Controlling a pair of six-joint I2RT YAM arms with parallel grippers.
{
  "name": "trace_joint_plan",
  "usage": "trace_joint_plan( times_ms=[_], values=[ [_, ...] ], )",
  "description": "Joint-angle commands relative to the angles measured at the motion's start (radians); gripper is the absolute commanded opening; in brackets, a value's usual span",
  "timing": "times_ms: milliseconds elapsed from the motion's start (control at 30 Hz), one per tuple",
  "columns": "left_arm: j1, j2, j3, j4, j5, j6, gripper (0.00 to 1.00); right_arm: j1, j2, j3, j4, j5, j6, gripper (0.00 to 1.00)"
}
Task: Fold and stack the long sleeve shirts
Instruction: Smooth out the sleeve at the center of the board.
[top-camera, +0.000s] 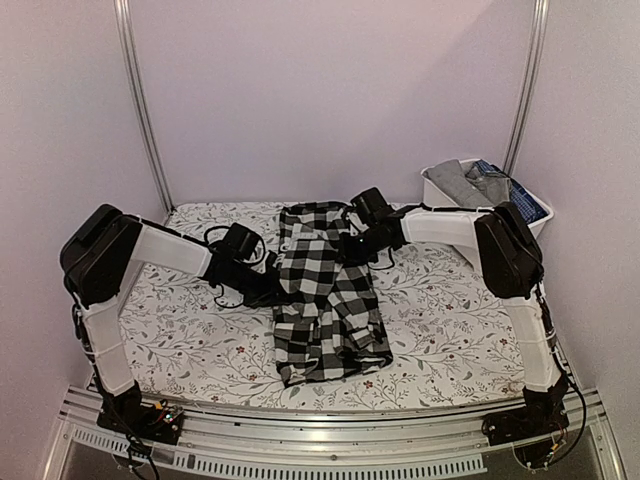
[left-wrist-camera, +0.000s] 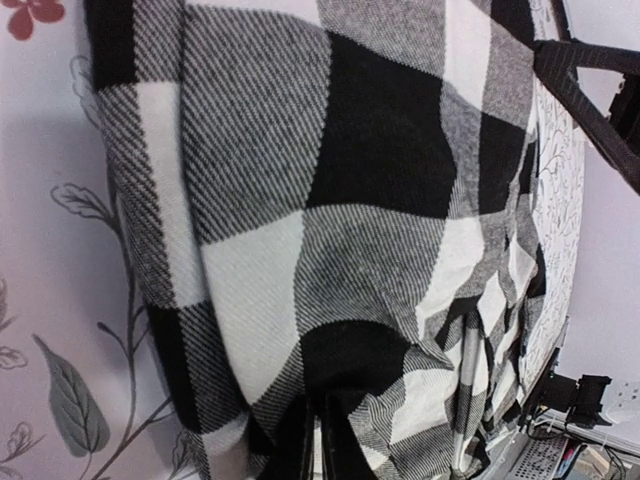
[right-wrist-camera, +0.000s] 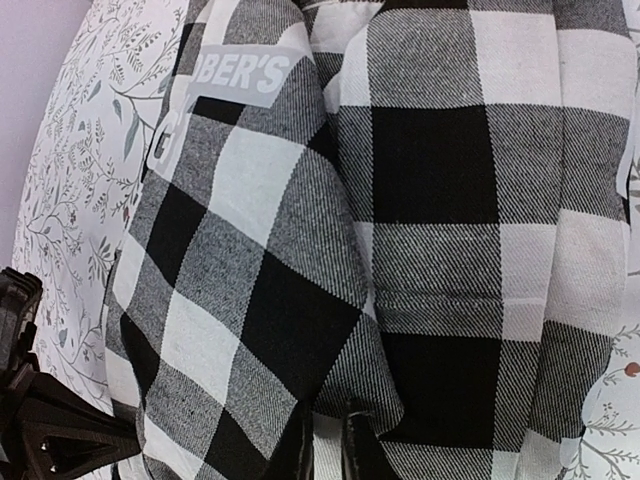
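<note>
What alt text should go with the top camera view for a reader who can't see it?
A black-and-white checked shirt, folded into a long strip, lies on a floral-print table, with the left gripper at its left edge and the right gripper at its right. A white bin of more clothes sits at the back right.

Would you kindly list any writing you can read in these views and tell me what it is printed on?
"BER'S": white letters on a grey label on the checked shirt; a fold hides the start of the word.
"G": the line below on the same label; the rest is hidden.
No other text is readable in any view.
</note>
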Motion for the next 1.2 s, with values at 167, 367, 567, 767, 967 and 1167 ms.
trace_joint_plan(
  times_ms=[167, 367, 567, 767, 967, 1167],
  values=[
    [0.019, 0.066, -0.009, 0.018, -0.012, 0.023, 0.04, -0.024, 0.042, 0.044, -0.015, 0.008, -0.019, 0.08],
    [0.021, 0.079, -0.001, 0.002, -0.007, 0.044, 0.03, -0.024, -0.02, 0.047, -0.048, 0.046, -0.041, 0.12],
    [0.023, 0.07, 0.01, -0.007, -0.004, 0.052, 0.04, -0.023, -0.084, 0.046, 0.011, -0.032, -0.064, 0.15],
    [0.023, 0.068, 0.03, -0.026, 0.002, 0.066, 0.04, -0.021, -0.02, 0.05, 0.103, -0.193, -0.043, 0.16],
    [0.022, 0.058, 0.049, -0.049, 0.007, 0.083, 0.04, -0.023, 0.085, 0.093, 0.187, -0.27, 0.012, 0.15],
    [0.023, 0.031, 0.055, -0.07, 0.01, 0.096, 0.06, -0.048, 0.186, 0.113, 0.266, -0.255, 0.14, 0.15]
  ],
)
